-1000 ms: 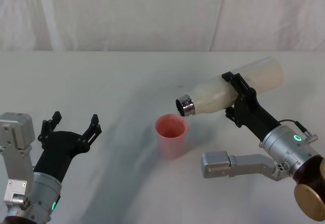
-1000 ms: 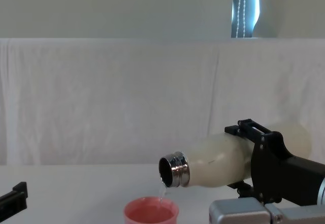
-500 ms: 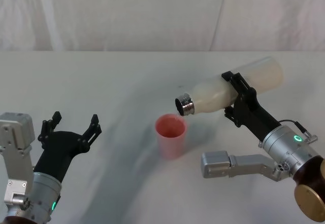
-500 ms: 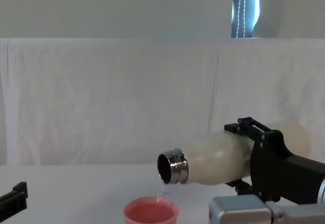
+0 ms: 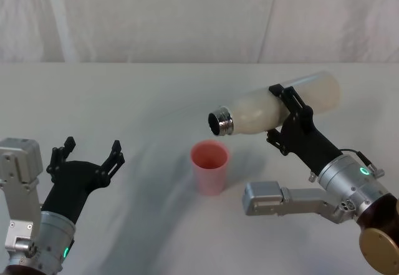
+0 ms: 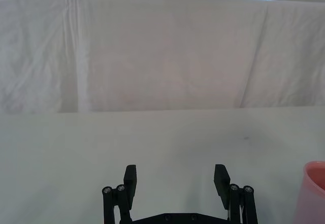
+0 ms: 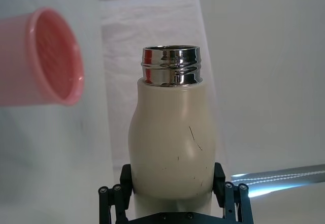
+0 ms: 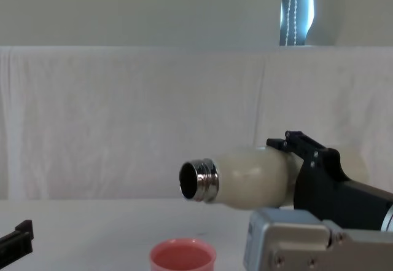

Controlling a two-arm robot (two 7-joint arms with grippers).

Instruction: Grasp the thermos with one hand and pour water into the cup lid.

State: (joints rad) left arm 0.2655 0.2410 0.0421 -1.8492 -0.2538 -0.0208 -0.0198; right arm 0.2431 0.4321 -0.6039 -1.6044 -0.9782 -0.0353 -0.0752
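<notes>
The cream-white thermos [image 5: 262, 108] lies almost level in the air, its steel neck [image 5: 220, 121] pointing left, above and just behind the cup lid. My right gripper [image 5: 287, 116] is shut on the thermos around its middle. In the chest view the thermos [image 8: 252, 179] shows its open mouth, and no water runs from it. The pink cup lid [image 5: 209, 166] stands upright on the table below the neck; its rim [image 8: 182, 255] shows at the bottom of the chest view. In the right wrist view the thermos [image 7: 171, 142] sits between the fingers, with the cup lid [image 7: 43, 57] off to one side. My left gripper [image 5: 86, 153] rests open at the near left.
A white cloth covers the table [image 5: 124, 100] and hangs as a backdrop behind it. The right arm's silver wrist block [image 5: 265, 199] sits low near the cup lid on its right.
The right gripper has tipped the thermos back toward level and lifted its neck; the thin stream of water into the cup lid has stopped. The left arm has not moved.
</notes>
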